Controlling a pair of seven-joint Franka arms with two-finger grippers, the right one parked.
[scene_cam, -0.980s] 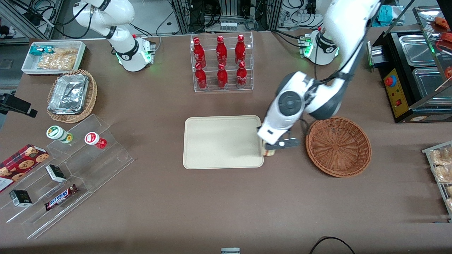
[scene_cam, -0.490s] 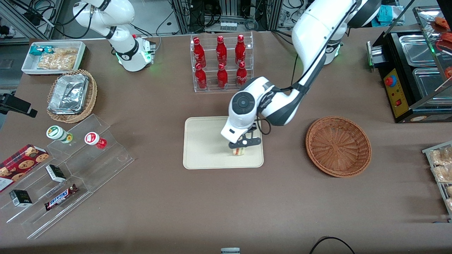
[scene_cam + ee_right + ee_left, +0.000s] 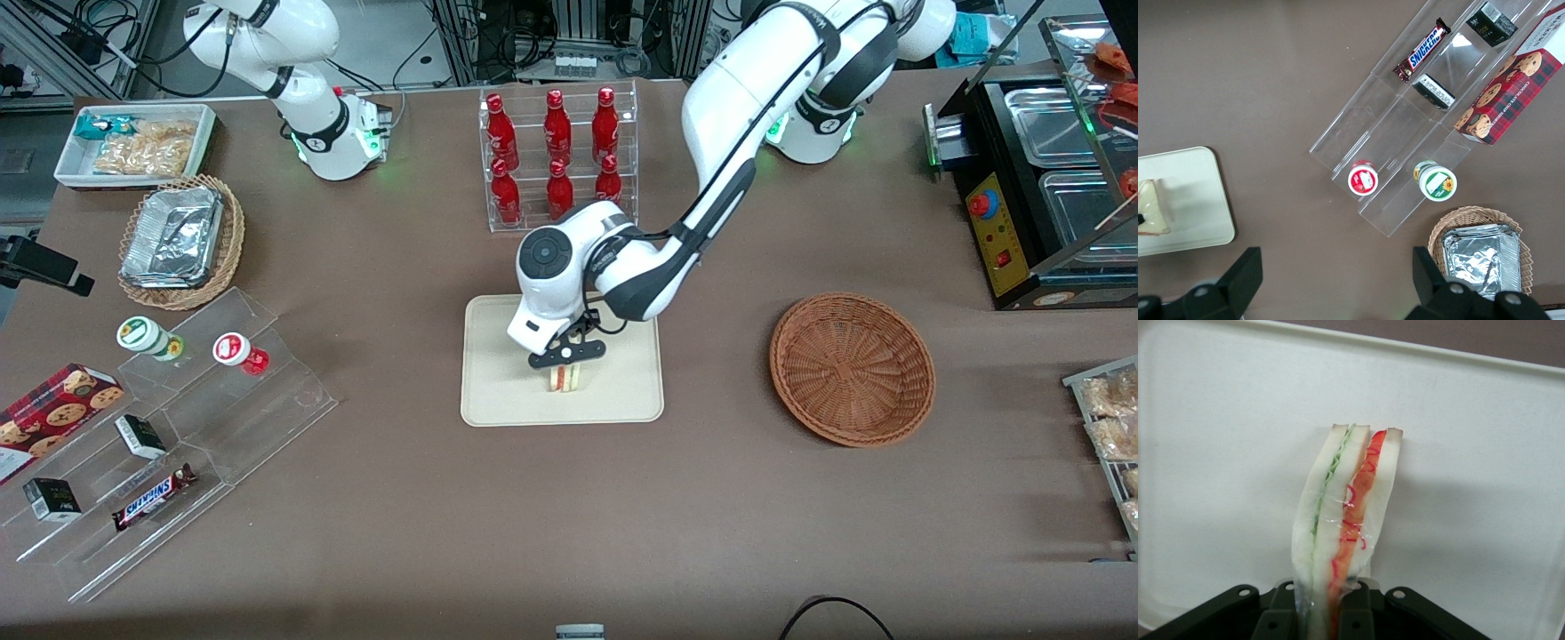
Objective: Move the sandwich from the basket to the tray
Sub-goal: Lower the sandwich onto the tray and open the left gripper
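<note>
The sandwich point(image 3: 565, 378) is a pale wedge in clear wrap with green and red filling stripes point(image 3: 1341, 520). It stands edge-down over the middle of the cream tray point(image 3: 498, 391), near the rim closest to the front camera. My left gripper point(image 3: 566, 357) is shut on the sandwich from above, and its black fingers point(image 3: 1359, 613) press both bread faces. I cannot tell whether the sandwich touches the tray floor point(image 3: 1218, 453). The reddish-brown wicker basket point(image 3: 852, 367) sits empty beside the tray, toward the working arm's end of the table.
A clear rack of red bottles point(image 3: 557, 156) stands farther from the front camera than the tray. A tiered acrylic stand with snacks point(image 3: 169, 436), a tan basket of foil containers point(image 3: 180, 240) and a white snack bin point(image 3: 133, 142) lie toward the parked arm's end.
My gripper carried the sandwich from beside the tray's basket-side rim sideways over the tray to its middle. The basket has stayed empty throughout.
</note>
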